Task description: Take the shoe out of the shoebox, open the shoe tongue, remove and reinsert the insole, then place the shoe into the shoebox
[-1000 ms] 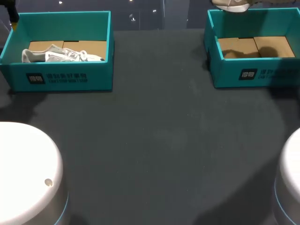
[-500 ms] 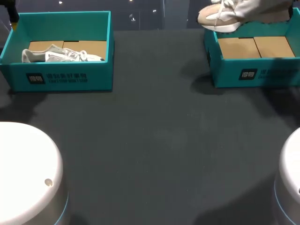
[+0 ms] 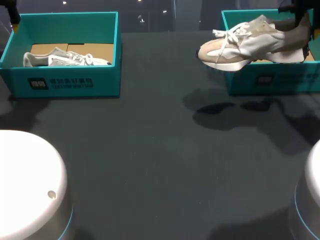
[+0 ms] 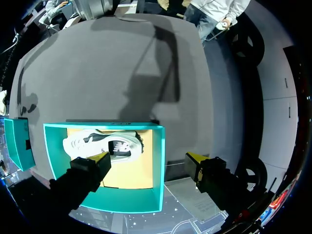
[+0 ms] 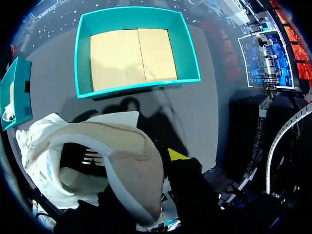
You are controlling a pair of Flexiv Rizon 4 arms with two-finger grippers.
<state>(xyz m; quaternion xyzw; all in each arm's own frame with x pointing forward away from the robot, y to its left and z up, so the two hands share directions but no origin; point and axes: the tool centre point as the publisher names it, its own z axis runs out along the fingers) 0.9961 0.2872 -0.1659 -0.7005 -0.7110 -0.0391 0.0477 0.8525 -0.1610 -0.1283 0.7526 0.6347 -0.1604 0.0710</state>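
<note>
Beige shoe (image 3: 245,46) hung off the table, heel clamped in the right gripper (image 5: 161,168), teal shoebox (image 3: 280,80) just ahead and below; left gripper (image 4: 148,162) hovered, fingers spread, over a second box (image 3: 75,80) holding a white shoe (image 4: 105,144).

Robot lab, staged for shoes.
Dark counter (image 3: 160,160), white left arm base (image 3: 27,185) and right arm base (image 3: 310,192) at its near corners, teal left shoebox (image 3: 100,82) and right shoebox (image 3: 292,80) at the far side.
</note>
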